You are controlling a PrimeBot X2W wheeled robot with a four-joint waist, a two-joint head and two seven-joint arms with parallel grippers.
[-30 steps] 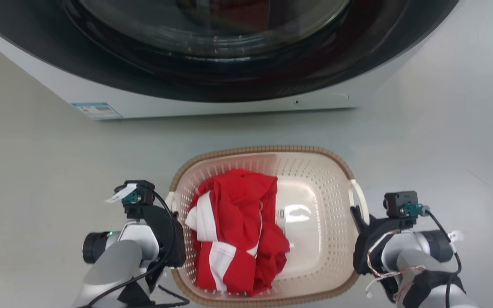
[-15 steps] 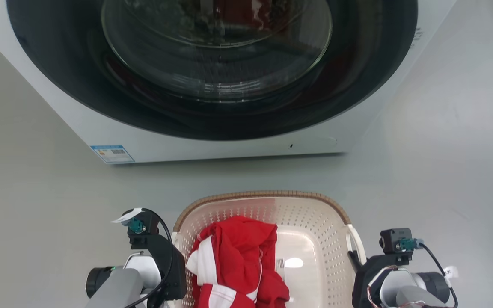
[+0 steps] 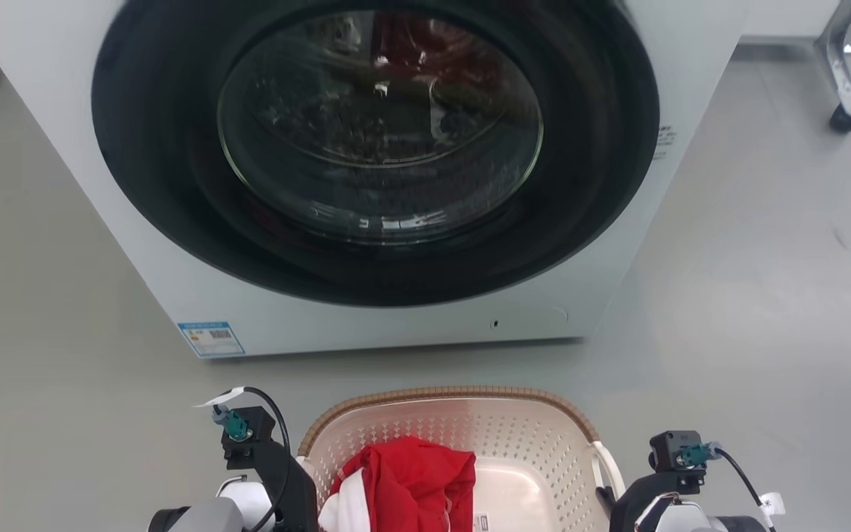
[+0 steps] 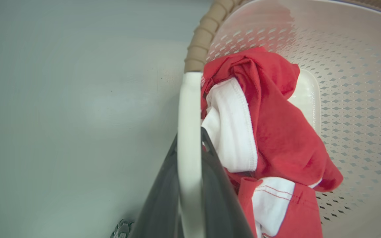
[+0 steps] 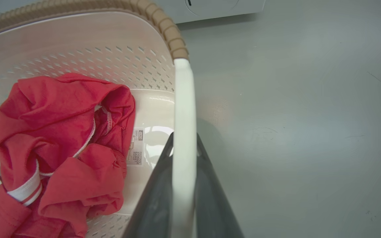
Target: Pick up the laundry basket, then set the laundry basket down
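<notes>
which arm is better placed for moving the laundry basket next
Neither alone. The left gripper is shut on the left handle and the right gripper on the right handle of the laundry basket, so both should move it together. The red garment lies toward the left, likely the heavier side.

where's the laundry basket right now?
Bottom centre of the head view, the laundry basket is just in front of the washer; the left gripper and right gripper are each shut on one of its white side handles.
</notes>
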